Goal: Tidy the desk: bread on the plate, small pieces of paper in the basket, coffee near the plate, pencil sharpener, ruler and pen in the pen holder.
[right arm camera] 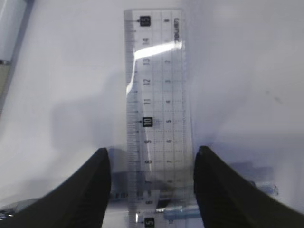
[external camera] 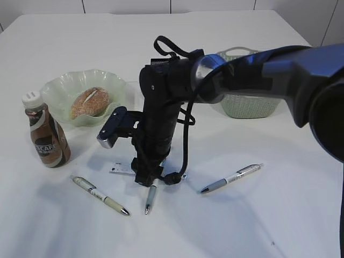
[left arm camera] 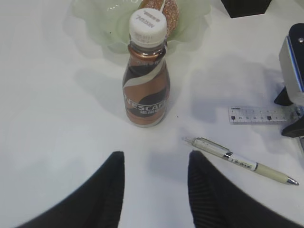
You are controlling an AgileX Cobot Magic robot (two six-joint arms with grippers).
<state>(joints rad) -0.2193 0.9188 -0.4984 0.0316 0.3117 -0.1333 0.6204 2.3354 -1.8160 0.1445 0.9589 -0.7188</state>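
My right gripper [external camera: 144,181] points down at the table, open, with its fingers on either side of the clear ruler [right arm camera: 156,95] and not touching it. The ruler's end [external camera: 121,169] sticks out to the left of the arm. My left gripper [left arm camera: 156,161] is open and empty, high over the table in front of the coffee bottle [left arm camera: 146,90]. The bottle [external camera: 47,134] stands next to the green plate [external camera: 56,88], which holds the bread [external camera: 88,102]. Three pens lie on the table [external camera: 99,195] [external camera: 150,199] [external camera: 231,177]. The pencil sharpener and paper are out of view.
A pale woven basket [external camera: 252,105] stands at the back right, partly behind the right arm. A black box-like thing [left arm camera: 247,7] shows at the top edge of the left wrist view. The right arm's wrist camera [external camera: 110,129] juts out to the left.
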